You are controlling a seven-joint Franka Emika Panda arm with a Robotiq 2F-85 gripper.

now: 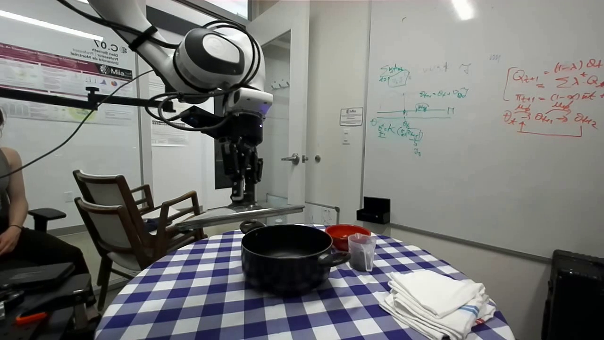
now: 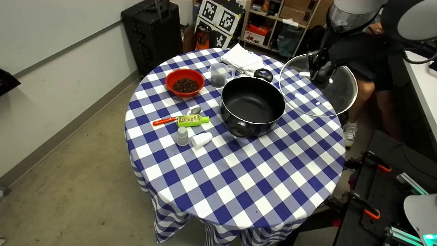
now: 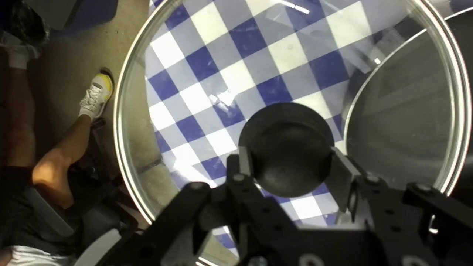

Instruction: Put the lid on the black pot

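The see-through lid (image 1: 226,216) with its dark knob (image 3: 292,159) hangs in the air, slightly tilted in an exterior view. My gripper (image 1: 243,196) is shut on the knob, one finger on each side of it in the wrist view (image 3: 292,155). The black pot (image 1: 283,276) stands uncovered on the checkered table; its inside looks bare. In an exterior view the lid (image 2: 336,102) is beside the pot (image 2: 229,118), over the table edge. In the wrist view the pot (image 3: 462,37) shows at the right, partly through the lid's glass.
A red bowl (image 2: 169,82) of dark beans and a clear measuring cup (image 2: 218,75) stand near the pot. White towels (image 2: 242,58), a green bottle (image 2: 191,120), a red-handled spoon (image 2: 164,121) and two small cups (image 2: 202,139) lie around. A person (image 1: 14,189) sits nearby.
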